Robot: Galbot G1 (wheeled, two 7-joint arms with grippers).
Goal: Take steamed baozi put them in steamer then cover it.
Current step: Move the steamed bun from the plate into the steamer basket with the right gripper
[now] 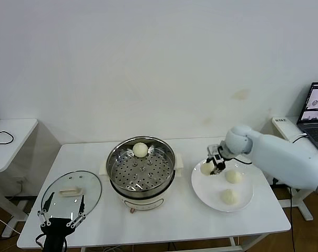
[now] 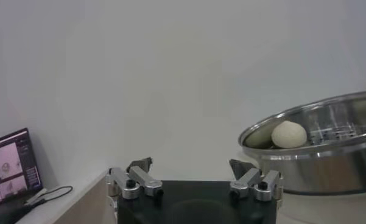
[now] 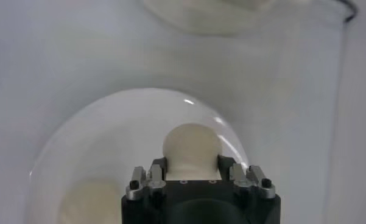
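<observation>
At the near edge of the white rectangular surface [image 1: 164, 220], at seven o'clock, the left gripper [image 1: 61, 214] hangs idle with its fingers spread wide. Just beyond it lies the round transparent glass cover [image 1: 71, 190], its cream handle up. At centre stands the shiny stainless-steel steamer [image 1: 141, 167] on its cream base, one creamy round baozi in the steamer [image 1: 140, 149] resting on the perforated tray at twelve o'clock. At three o'clock, a flat white plate [image 1: 222, 187] carries two loose baozi [image 1: 233, 176]. At the plate's ten o'clock edge, the right gripper [image 1: 213, 166] is clamped around a third, the gripped baozi [image 3: 192, 146].
</observation>
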